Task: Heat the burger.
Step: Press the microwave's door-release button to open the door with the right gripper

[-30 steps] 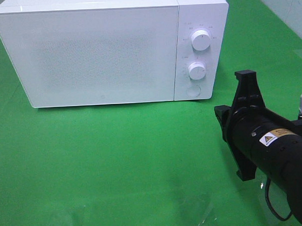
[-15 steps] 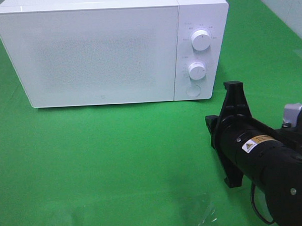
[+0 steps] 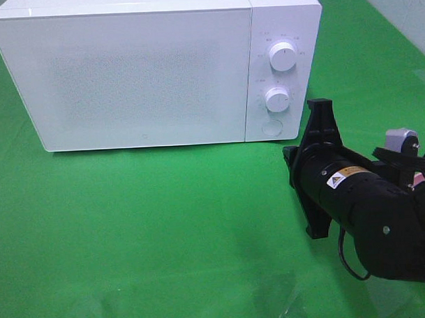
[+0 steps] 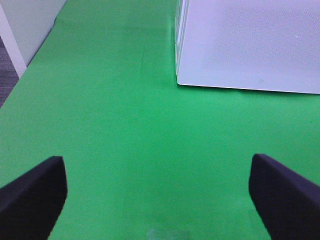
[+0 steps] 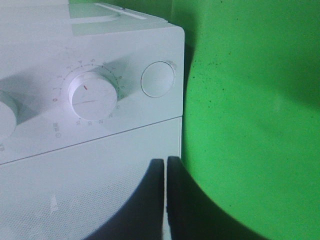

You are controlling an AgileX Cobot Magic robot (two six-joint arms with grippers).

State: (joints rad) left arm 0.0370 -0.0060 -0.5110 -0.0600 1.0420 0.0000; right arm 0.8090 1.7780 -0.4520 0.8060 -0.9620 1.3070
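No burger shows in any view. The white microwave (image 3: pixel 139 71) stands at the back of the green table with its door closed. My right gripper (image 3: pixel 321 105) is shut with nothing in it, its tips pointing at the lower right corner of the control panel, just beside the round button (image 3: pixel 271 127). The right wrist view has the shut gripper (image 5: pixel 165 162) in front of the door edge, below the lower knob (image 5: pixel 93 96) and the button (image 5: pixel 158 79). My left gripper (image 4: pixel 157 195) stands open over bare green cloth, off the microwave's left front corner (image 4: pixel 178 80).
Two white knobs (image 3: pixel 284 57) (image 3: pixel 277 99) sit one above the other on the microwave's panel. A crinkled clear film (image 3: pixel 287 303) lies near the table's front edge. A pale wall (image 3: pixel 403 13) borders the far right.
My right arm has moved left and toward the microwave, bringing its shut fingers close to the round button. The microwave and the left gripper have not moved.
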